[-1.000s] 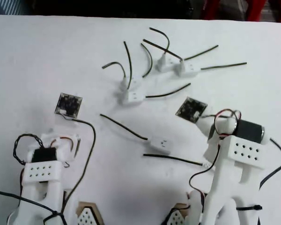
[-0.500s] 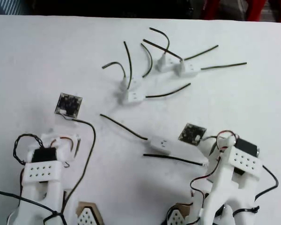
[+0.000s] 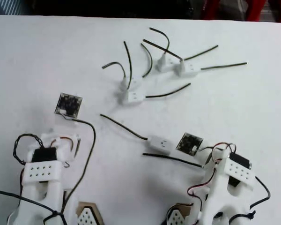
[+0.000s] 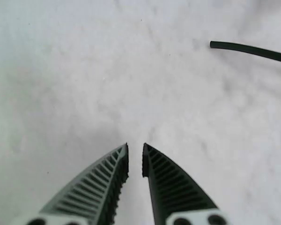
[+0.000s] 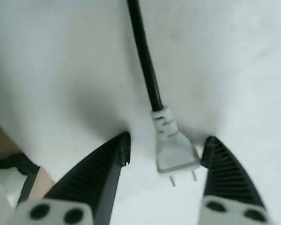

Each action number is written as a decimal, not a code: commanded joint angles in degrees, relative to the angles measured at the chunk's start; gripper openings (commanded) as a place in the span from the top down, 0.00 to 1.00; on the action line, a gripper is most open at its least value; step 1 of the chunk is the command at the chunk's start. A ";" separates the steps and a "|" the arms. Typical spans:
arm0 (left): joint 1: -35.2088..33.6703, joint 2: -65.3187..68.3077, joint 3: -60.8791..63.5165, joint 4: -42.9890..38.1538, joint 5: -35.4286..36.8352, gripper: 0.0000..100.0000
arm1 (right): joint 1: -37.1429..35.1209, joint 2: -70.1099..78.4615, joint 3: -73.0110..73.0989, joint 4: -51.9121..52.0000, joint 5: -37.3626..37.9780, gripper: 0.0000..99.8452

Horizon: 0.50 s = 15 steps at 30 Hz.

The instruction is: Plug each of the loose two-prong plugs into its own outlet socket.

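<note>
Plug lies loose on the table between the right gripper's spread jaws, ungrasped and near the free socket. Farther back, four pairs look already mated. The left gripper is nearly closed on nothing.

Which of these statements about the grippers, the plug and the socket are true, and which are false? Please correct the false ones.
1. The right gripper is open, with one finger on each side of a plug. True.
2. That plug has three prongs. False: it has two.
3. The left gripper holds a cable. False: nothing is between its fingers; a black cable end lies apart from it on the table.
4. In the high view, the white socket near the middle of the table has no plug in it. True.
</note>
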<state>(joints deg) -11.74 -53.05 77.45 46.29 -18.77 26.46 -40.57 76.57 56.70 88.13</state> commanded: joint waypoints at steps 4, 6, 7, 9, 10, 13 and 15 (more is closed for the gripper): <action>-0.48 -1.36 -0.26 -0.88 -0.53 0.92 | 0.84 -0.31 -0.09 -2.33 0.70 0.98; -0.48 -1.36 -0.26 -0.88 -0.53 0.92 | 1.01 -0.31 -1.14 -2.33 0.70 0.98; -0.48 -1.36 -0.26 -0.88 -0.53 0.92 | 1.71 -0.31 -2.02 -2.24 0.62 0.98; -0.57 -1.36 -0.26 -0.88 -0.53 0.92 | 2.86 -0.40 -4.40 -2.07 0.62 0.98; -0.57 -1.36 -0.26 -0.88 -0.53 0.92 | 3.56 -0.40 -6.07 -1.27 0.70 0.98; -0.57 -1.36 -0.26 -0.88 -0.53 0.92 | 5.32 -0.40 -13.10 4.44 0.70 0.98; -0.57 -1.36 -0.26 -0.88 -0.53 0.92 | 6.20 -0.40 -18.55 9.19 0.26 0.98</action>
<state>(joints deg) -11.74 -53.05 77.45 46.29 -18.77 30.95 -40.13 66.55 60.57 88.48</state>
